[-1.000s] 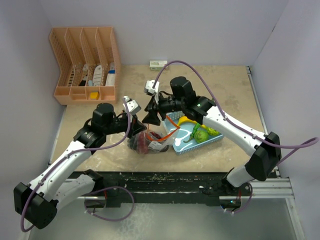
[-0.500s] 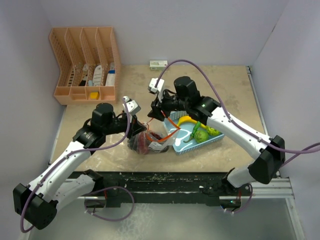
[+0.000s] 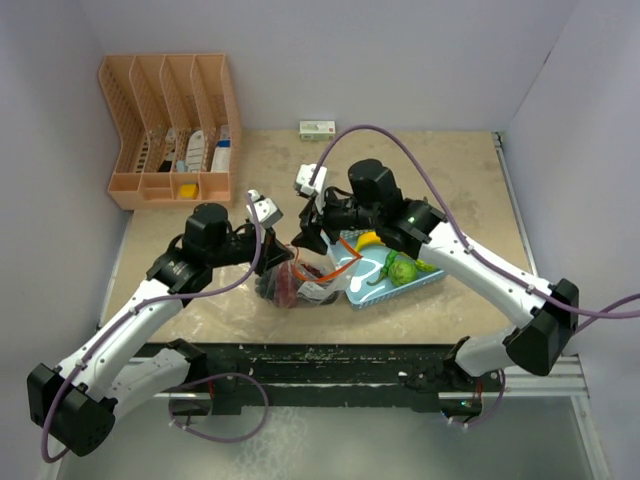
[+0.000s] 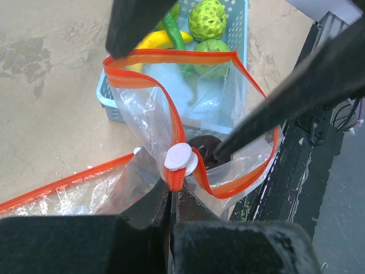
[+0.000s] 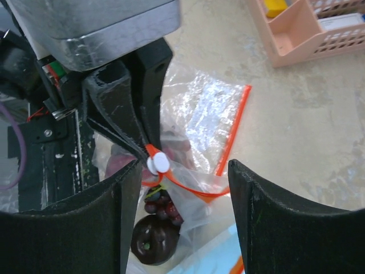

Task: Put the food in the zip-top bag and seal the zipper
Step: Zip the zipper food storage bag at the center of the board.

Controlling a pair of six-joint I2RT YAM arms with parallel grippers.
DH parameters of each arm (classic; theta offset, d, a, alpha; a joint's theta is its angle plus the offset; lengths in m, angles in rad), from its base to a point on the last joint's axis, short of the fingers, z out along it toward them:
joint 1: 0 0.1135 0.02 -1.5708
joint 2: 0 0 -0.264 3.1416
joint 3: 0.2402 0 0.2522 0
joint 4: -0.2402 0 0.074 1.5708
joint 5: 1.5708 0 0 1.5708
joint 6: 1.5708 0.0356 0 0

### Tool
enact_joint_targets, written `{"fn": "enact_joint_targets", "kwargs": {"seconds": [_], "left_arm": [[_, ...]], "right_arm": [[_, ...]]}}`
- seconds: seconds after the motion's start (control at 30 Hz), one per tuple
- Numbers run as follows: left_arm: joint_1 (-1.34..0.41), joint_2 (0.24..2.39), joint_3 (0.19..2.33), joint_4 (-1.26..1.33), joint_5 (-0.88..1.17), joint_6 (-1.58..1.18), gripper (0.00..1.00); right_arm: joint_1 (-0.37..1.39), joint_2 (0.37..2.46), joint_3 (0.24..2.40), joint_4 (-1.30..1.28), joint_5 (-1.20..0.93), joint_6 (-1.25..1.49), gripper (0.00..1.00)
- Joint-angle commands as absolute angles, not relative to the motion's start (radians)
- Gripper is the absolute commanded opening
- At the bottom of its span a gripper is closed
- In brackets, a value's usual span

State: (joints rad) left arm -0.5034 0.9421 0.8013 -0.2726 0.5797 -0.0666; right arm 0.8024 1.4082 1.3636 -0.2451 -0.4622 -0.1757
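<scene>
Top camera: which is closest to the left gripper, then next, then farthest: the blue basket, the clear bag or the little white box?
1. zip-top bag: right at the left gripper, which pinches its mouth.
2. blue basket: a bit off to the right of it, on the table.
3. white box: way at the back, by the wall.

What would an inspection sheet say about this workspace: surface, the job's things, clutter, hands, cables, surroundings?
Surface: beige table, mottled and stained.
Job's things: zip-top bag open, grapes inside; zipper unsealed, white slider on it; banana, green fruits and pepper in the blue basket.
Clutter: peach organizer with small items; small box at the far edge.
Hands: left hand shut on the zipper below the slider; right hand open at the bag mouth.
Cables: purple cables loop off both arms.
Surroundings: pale walls; black rail at the near edge.
</scene>
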Motion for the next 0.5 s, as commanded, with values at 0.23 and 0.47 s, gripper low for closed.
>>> {"fn": "enact_joint_targets", "kwargs": {"seconds": [0.23, 0.47], "left_arm": [[-0.499, 0.93, 0.871, -0.235, 0.594, -0.061, 0.0], [-0.499, 0.929, 0.869, -0.233, 0.594, -0.061, 0.0]], "right_arm": [[0.843, 1.444, 1.365, -0.264, -0.479, -0.194, 0.61], [0.843, 1.463, 1.373, -0.278, -0.473, -0.205, 0.55]]}}
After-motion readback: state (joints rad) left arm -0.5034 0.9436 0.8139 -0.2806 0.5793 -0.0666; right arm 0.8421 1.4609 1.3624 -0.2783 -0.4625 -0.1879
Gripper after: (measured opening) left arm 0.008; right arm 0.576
